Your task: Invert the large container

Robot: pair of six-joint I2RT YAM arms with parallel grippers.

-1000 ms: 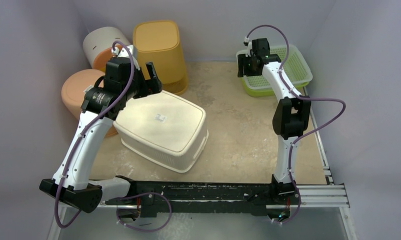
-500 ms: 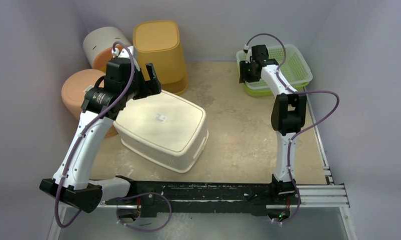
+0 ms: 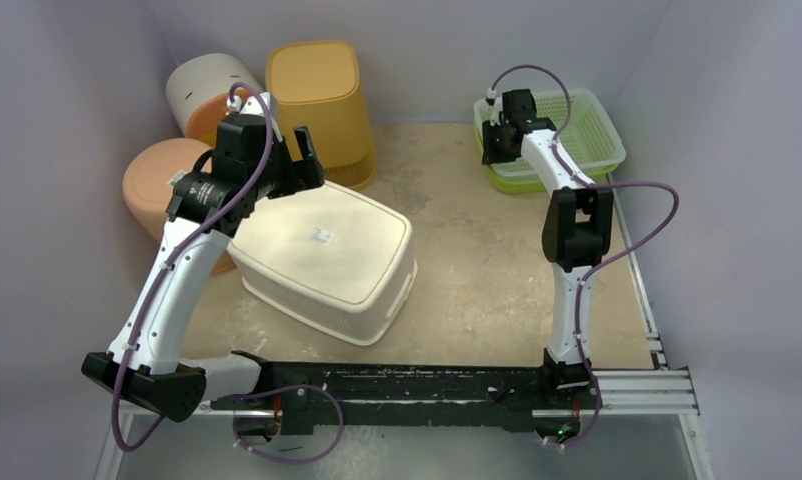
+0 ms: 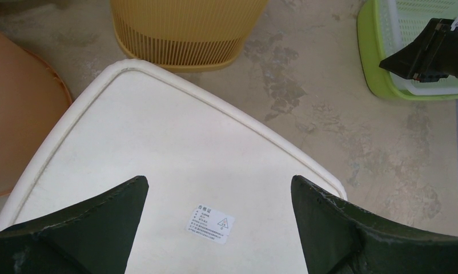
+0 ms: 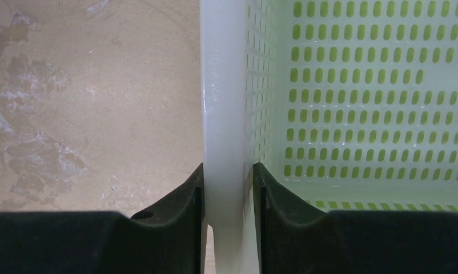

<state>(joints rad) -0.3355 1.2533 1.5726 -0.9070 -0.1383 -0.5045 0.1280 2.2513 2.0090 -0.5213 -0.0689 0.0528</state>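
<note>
Right gripper [image 5: 227,171] has come down onto the white basket's side rim since a second ago, and the fingers have come in on it. From the right wrist I now see one finger [image 5: 181,205] outside the rim and the other just inside the perforated wall, both pressed against the plastic, so I call that clamped on the basket rim. That basket sits nested in a green tray [image 3: 517,183], well apart from the large container [image 3: 327,250], off to its right and further back.

Left gripper [image 4: 218,185] has hardly shifted. It hangs over the back edge of the large container with its fingers spread wide, holding nothing. The fingertips do not touch the plastic.

Large container lies left of centre on the surface [image 3: 477,270], smooth base facing up, a small label [image 4: 210,224] on that base, slotted sides running down toward the surface.

Just behind the large container stands the yellow-orange bin [image 3: 317,95]. To the container's left is a peach tub [image 3: 157,175], close against it; whether they touch I cannot tell.
</note>
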